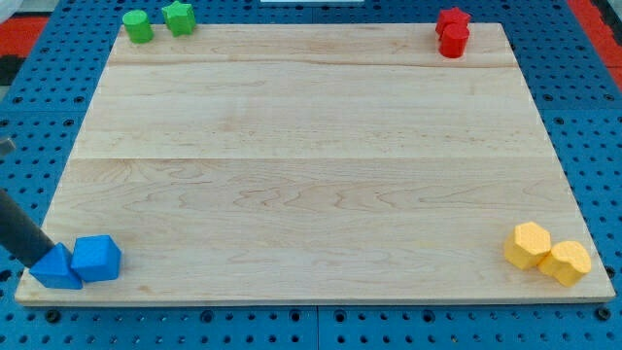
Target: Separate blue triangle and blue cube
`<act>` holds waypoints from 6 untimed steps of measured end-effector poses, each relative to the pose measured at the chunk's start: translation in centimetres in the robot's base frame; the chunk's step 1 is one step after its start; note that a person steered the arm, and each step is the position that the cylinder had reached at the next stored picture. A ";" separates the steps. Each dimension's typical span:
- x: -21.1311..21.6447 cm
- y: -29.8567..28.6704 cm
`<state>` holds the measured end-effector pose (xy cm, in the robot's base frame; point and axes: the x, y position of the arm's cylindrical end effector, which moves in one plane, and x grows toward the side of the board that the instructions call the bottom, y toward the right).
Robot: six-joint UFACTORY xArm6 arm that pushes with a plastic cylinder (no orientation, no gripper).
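The blue triangle (54, 269) lies at the board's bottom left corner. The blue cube (96, 259) sits right beside it on its right, touching it. My rod comes in from the view's left edge, and my tip (42, 261) rests against the triangle's upper left side, on the side away from the cube.
A green cylinder (137, 26) and a green star (179, 17) sit at the top left. A red star (452, 19) and a red cylinder (453, 41) sit at the top right. Two yellow blocks (530, 244) (566, 262) sit at the bottom right. The wooden board (311, 156) lies on a blue perforated table.
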<state>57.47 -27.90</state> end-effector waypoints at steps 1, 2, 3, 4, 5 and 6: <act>0.4 -0.6; 3.0 -1.8; 4.2 -1.6; 1.6 0.7; -1.5 7.1; -2.8 14.1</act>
